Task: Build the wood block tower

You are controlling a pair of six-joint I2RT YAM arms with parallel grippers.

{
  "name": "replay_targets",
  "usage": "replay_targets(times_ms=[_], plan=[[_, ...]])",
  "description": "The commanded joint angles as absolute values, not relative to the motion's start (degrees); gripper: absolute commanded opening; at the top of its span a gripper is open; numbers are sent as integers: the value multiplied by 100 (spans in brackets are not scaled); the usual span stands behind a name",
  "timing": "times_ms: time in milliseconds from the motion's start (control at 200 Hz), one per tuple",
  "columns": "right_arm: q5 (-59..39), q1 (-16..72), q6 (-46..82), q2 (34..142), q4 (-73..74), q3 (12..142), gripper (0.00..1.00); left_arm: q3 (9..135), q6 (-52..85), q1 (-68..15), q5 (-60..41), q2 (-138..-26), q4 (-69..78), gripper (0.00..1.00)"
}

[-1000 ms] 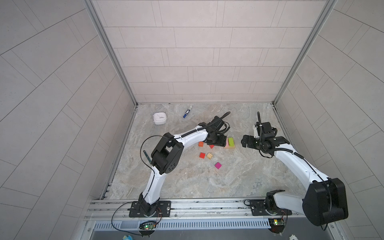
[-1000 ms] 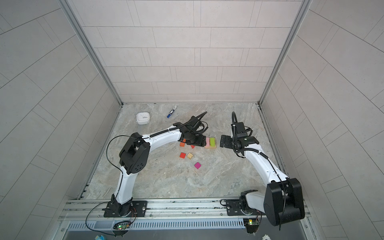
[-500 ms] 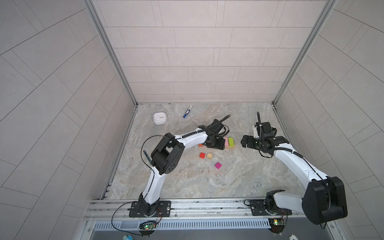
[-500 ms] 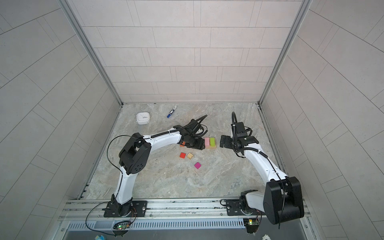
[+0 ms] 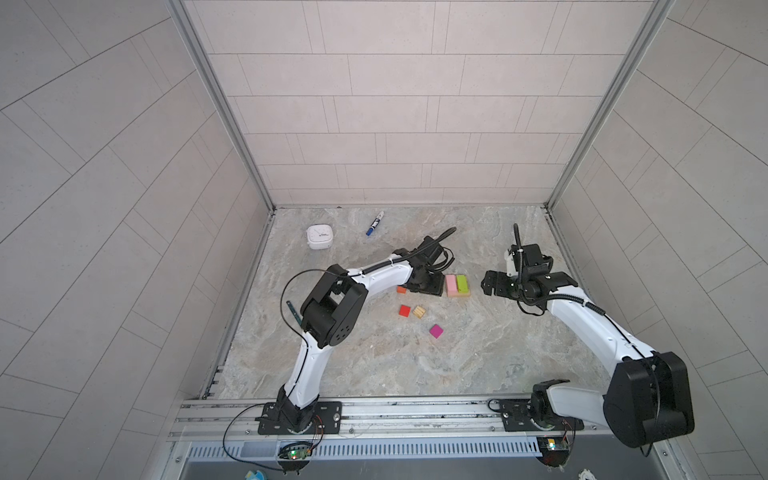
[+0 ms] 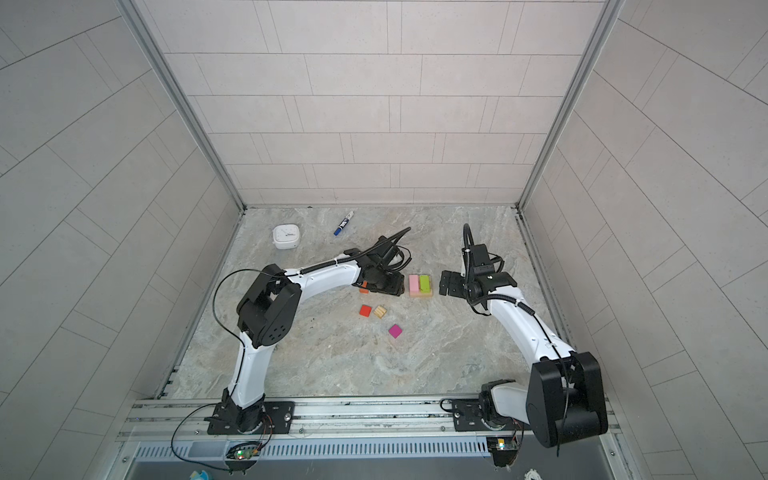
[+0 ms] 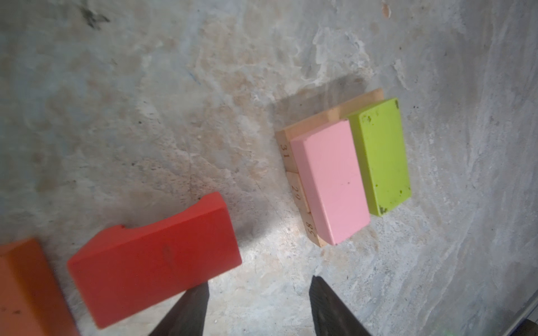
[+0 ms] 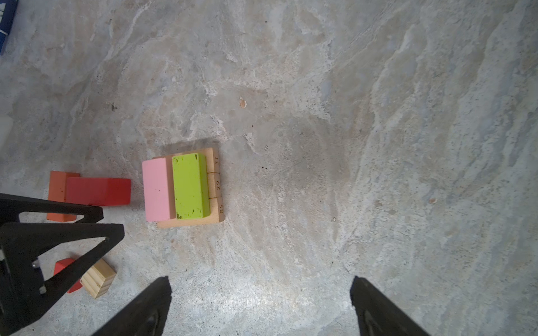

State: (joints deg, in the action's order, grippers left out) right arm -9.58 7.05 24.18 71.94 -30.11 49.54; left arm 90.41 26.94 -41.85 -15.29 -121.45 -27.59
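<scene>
The tower stood mid-table, toward the far side. Three plain tan bars with numbers burnt into their ends lay side by side as its base. A matte pink bar and a scuffed lime bar lay slightly apart crosswise on top.

Just left of it lay the red arch, curved notch showing, with an orange bar against its left side. Other wood blocks lay nearer: a red cube beside a grain-striped tan cube, and a magenta cube apart to the near right. A blue-capped marker and a white rounded-square timer sat far left on the veined, stone-patterned table.

My left gripper hung low between arch and tower, fingers partly spread over bare table with nothing between them. One finger met the arch's edge; whether it touched, I could not tell. That arm reached in from the left, elbow raised. My right gripper hovered just right of the tower, spread wide and empty, pointing down.
</scene>
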Motion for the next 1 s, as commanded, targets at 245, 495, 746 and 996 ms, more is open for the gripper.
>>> replay_targets(times_ms=[245,495,746,996], plan=[[-1000,664,2437,7663,-2934,5051,97,9296,2944,-4120,-1463,-12496,-2581,67],[-1068,668,2416,8154,-2973,5263,96,9435,3064,-4127,-1469,-12691,-2522,69],[-1028,668,2428,8637,-3005,5471,95,9513,3121,-4107,-1412,-12775,-2537,70],[-965,618,2428,8870,-2734,5495,96,9552,3170,-4105,-1488,-12823,-2487,72]])
